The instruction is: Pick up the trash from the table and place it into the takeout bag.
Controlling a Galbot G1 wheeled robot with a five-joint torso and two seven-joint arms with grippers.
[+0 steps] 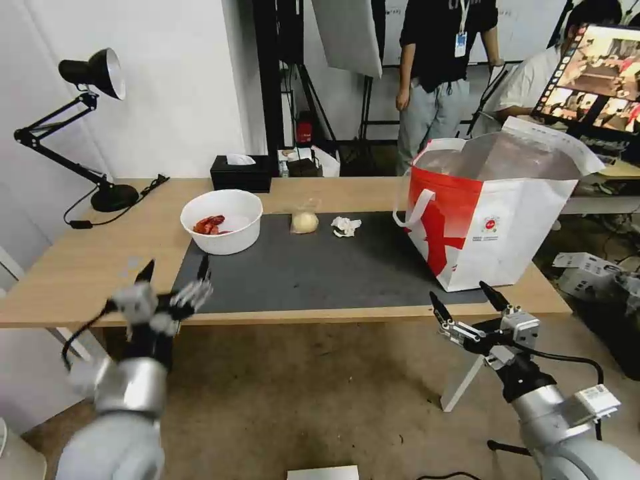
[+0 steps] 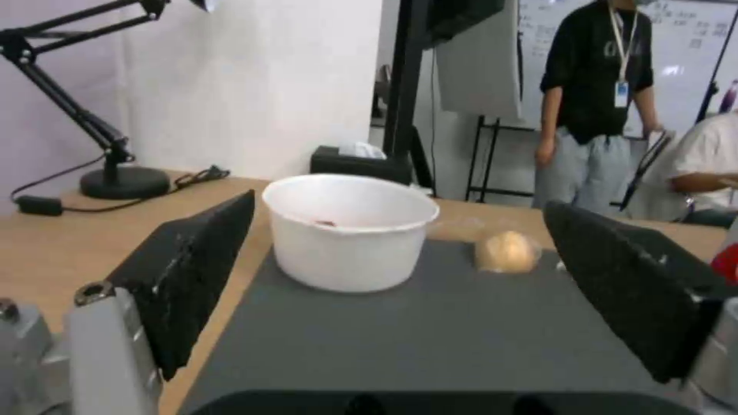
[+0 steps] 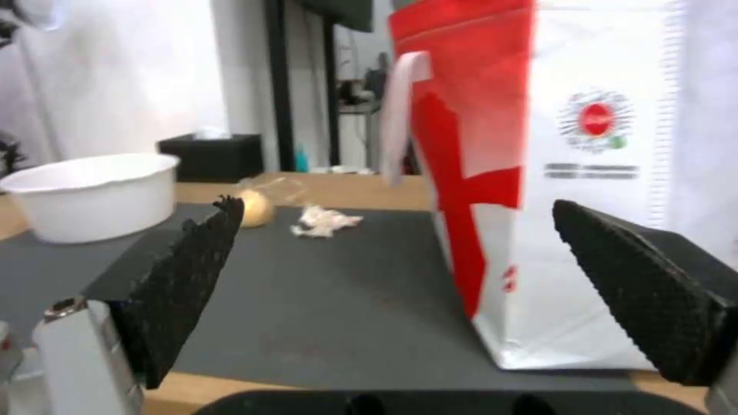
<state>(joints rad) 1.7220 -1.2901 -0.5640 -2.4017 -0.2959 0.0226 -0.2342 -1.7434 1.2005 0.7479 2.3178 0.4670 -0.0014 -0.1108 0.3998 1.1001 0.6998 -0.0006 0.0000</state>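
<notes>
Head view first, nearest things: my left hand (image 1: 172, 280) hangs just off the near edge of the worktop (image 1: 80, 267), level with the near left corner of the dark mat (image 1: 313, 273), its black fingers spread wide and holding nothing. My right hand (image 1: 467, 303) hangs off the same near edge toward the right, just in front of the takeout bag (image 1: 493, 220), also spread wide and empty. From the left wrist view, my two fingers frame the mat with the white bowl (image 2: 350, 230) straight ahead between them.

So I judge the task barely begun, or at least far from finished: three pieces of trash sit on the mat, none in my grasp. The white bowl (image 1: 222, 220), with red shells inside, stands at the mat's far left corner. To its right, well apart from it, lies the yellowish ball in clear wrap (image 1: 305, 221), and just beside that the crumpled white tissue (image 1: 346, 226). From the right wrist view the ball (image 3: 258, 208) and tissue (image 3: 323, 222) lie near each other, with the bag's red-and-white wall (image 3: 538, 190) standing upright on the mat's right end.

The bag's mouth is open, foil lining showing; I cannot see whether anything is inside already. Farther back, the black tissue box (image 1: 241, 172) stays out of this job, and the desk lamp (image 1: 93, 127) stands at the far left.
</notes>
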